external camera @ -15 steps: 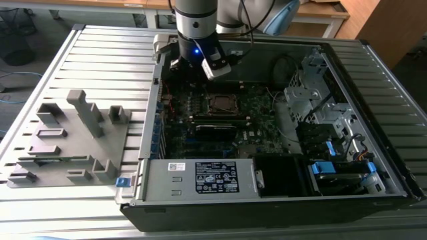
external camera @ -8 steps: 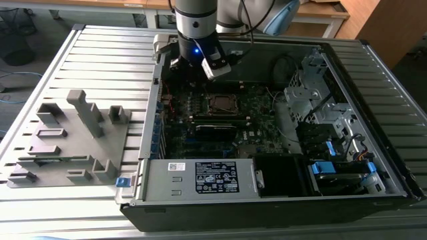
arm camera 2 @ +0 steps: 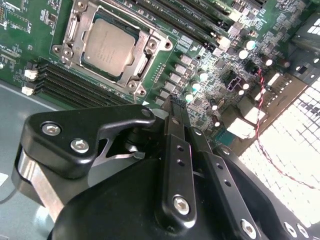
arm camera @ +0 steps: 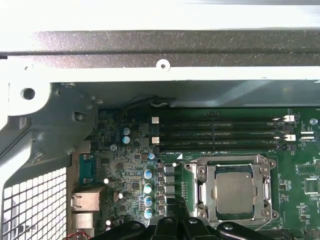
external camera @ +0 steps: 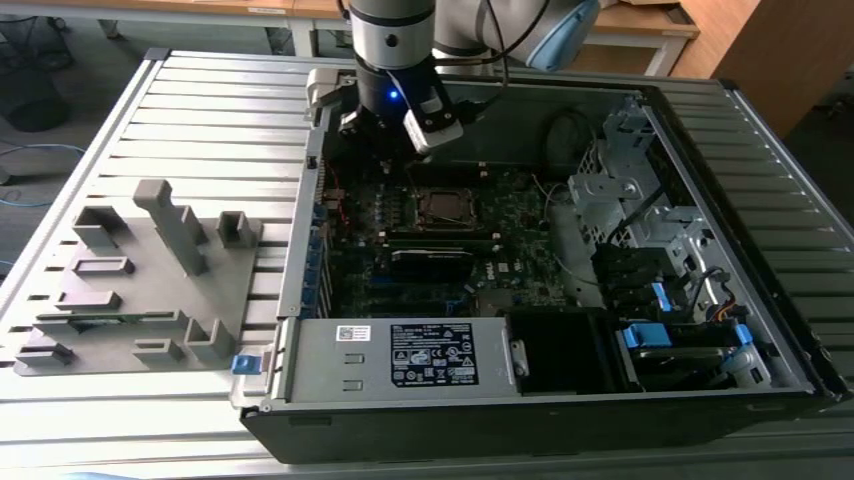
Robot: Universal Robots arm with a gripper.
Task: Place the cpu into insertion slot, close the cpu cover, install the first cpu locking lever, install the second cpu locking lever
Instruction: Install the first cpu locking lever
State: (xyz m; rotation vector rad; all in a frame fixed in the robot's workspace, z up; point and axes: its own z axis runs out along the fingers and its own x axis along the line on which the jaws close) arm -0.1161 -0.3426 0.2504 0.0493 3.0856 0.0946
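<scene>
The slatted metal table (external camera: 200,110) ran off the exterior view at the bottom, with a wooden desk (external camera: 641,25) beyond its far edge. The open computer case (external camera: 534,420) lay on its side and took up most of the table. The arm (external camera: 394,30) – cut off above the wrist – hung over the case's far corner on the exterior view's left. A grey fixture tray (external camera: 134,290) sat just beside the case, toward the table's edge on the exterior view's left.

The power supply (external camera: 334,365) along the case's near wall carried a black-and-white label (external camera: 431,355), but I couldn't make out the print. The gripper (arm camera 2: 172,107) was low over the green motherboard (arm camera 2: 20,50), jaws pinched together with nothing between them.

The insertion slot (external camera: 447,207) was near the middle of the board, a little apart from the fingertips. The cpu cover (arm camera: 206,192) lay flat around the cpu (arm camera: 233,192), which sat in the slot – whether the levers were latched I couldn't tell.
</scene>
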